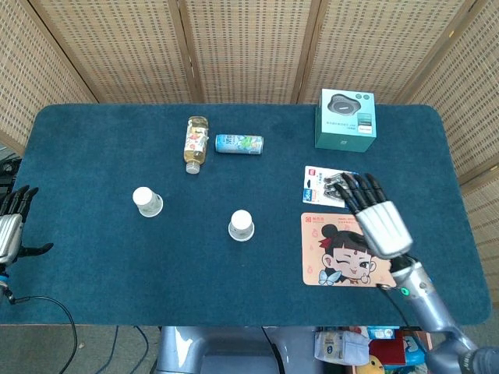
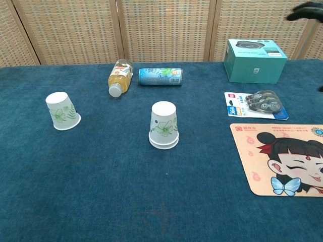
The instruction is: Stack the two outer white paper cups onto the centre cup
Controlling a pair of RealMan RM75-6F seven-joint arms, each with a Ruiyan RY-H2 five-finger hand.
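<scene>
Two white paper cups stand upside down, nested as one stack, at the table's middle. A single upturned cup stands to its left. My right hand hovers empty with fingers spread over the cartoon mat, well right of the stack. In the chest view only its dark fingertips show at the top right corner. My left hand hovers over the table's left edge, fingers extended, holding nothing.
A juice bottle and a blue can lie behind the cups. A teal box, a blister pack and the cartoon mat fill the right side.
</scene>
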